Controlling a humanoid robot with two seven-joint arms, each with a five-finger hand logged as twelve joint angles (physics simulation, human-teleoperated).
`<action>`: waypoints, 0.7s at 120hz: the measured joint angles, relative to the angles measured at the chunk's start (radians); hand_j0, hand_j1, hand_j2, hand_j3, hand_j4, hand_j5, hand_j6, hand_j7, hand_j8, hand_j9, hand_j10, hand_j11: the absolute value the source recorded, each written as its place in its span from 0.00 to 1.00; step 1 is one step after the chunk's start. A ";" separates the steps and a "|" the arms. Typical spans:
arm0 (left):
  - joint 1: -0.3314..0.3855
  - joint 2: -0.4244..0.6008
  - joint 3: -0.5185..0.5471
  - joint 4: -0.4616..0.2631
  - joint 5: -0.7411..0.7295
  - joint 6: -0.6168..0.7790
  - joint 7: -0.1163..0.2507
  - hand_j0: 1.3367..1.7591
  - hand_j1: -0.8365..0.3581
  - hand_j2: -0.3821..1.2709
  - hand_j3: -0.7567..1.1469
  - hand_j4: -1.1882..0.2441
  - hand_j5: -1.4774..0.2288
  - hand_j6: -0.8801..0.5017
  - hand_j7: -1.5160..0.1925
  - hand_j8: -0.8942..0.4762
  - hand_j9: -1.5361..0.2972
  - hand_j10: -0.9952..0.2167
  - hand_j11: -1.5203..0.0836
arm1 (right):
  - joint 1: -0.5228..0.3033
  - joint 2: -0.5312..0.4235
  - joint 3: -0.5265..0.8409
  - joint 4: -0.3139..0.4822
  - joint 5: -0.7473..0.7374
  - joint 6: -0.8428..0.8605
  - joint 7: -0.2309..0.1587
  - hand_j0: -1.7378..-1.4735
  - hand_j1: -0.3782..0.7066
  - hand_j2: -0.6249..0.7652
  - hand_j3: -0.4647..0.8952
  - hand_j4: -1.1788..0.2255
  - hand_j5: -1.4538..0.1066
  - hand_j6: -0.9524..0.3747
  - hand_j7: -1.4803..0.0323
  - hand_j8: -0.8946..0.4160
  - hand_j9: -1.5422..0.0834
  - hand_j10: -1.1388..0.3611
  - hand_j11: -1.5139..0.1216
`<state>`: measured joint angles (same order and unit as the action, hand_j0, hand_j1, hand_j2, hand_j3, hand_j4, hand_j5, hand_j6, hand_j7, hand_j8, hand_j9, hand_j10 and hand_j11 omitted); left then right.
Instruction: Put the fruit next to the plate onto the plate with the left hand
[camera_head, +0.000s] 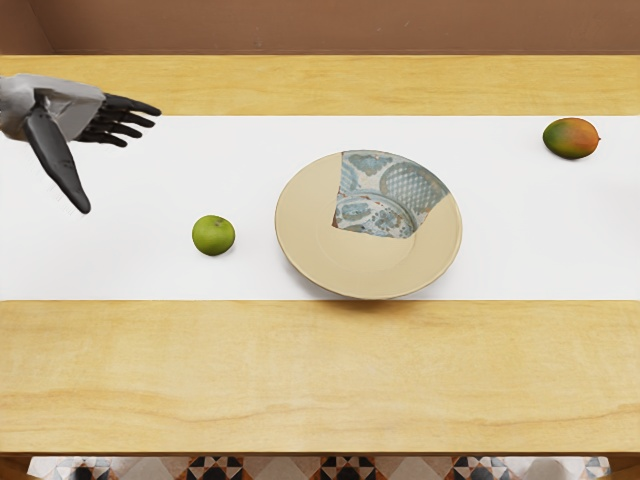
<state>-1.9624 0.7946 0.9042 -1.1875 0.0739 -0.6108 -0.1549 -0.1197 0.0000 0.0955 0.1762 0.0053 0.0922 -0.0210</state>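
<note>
A small green fruit lies on the white runner, just left of the plate. The plate is round and beige, with a blue patterned wedge at its upper right, and nothing rests on it. My left hand hovers at the upper left, well above and to the left of the green fruit. Its dark fingers are spread and point right, the thumb hangs downward, and it holds nothing. No right arm shows.
A red-green mango sits at the far right of the white runner. Bare wooden tabletop runs in front of and behind the runner.
</note>
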 joint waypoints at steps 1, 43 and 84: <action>0.000 0.000 -0.002 0.000 0.000 0.000 0.001 0.76 0.99 0.23 0.40 0.82 0.86 0.63 0.88 0.65 0.83 0.82 0.94 | 0.000 0.000 0.000 0.000 0.000 0.000 0.000 0.30 0.04 0.45 0.34 0.83 0.92 0.71 0.97 0.67 0.94 0.75 0.91; -0.003 -0.056 -0.020 0.003 0.003 0.000 0.020 0.76 0.99 0.23 0.40 0.82 0.86 0.63 0.88 0.65 0.83 0.82 0.94 | -0.001 0.000 -0.002 -0.001 0.001 -0.004 0.000 0.30 0.04 0.45 0.34 0.83 0.92 0.71 0.97 0.67 0.94 0.75 0.91; -0.370 -0.740 0.375 -0.122 -0.210 0.162 0.176 0.76 0.99 0.23 0.40 0.83 0.86 0.63 0.88 0.65 0.83 0.82 0.94 | -0.001 0.000 -0.002 -0.001 0.001 -0.005 0.000 0.30 0.04 0.45 0.34 0.83 0.92 0.71 0.97 0.67 0.94 0.75 0.91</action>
<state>-2.3324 0.0547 1.2796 -1.3095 -0.1360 -0.4488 0.0211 -0.1203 0.0000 0.0936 0.1749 0.0061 0.0875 -0.0208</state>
